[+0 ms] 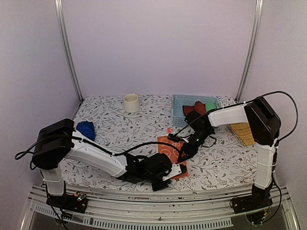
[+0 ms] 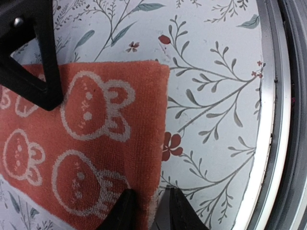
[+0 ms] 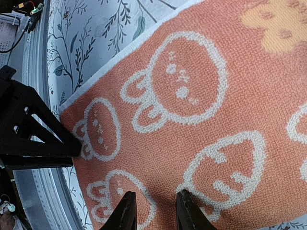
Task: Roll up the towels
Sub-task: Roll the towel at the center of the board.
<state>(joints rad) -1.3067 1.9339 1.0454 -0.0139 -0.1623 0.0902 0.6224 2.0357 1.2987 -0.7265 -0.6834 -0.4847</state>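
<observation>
The orange-salmon towel (image 1: pixel 169 149) with white bunny prints lies flat on the table near the front. My left gripper (image 1: pixel 176 170) is at its near left corner. In the left wrist view its jaws (image 2: pixel 149 203) are slightly apart and straddle the towel's edge (image 2: pixel 120 134), one finger on the cloth and one on the table. My right gripper (image 1: pixel 185 152) is low over the towel's right side. Its jaws (image 3: pixel 154 207) are open just above the cloth (image 3: pixel 192 120). The blue towel (image 1: pixel 86 129) lies crumpled at the far left.
A blue basket (image 1: pixel 178 104) at the back holds a red roll (image 1: pixel 194 108) and a green roll (image 1: pixel 210 106). A white cup (image 1: pixel 131 102) stands at the back centre. A yellow mat (image 1: pixel 242 133) lies at the right. The table's front rail (image 2: pixel 268 143) is close to my left gripper.
</observation>
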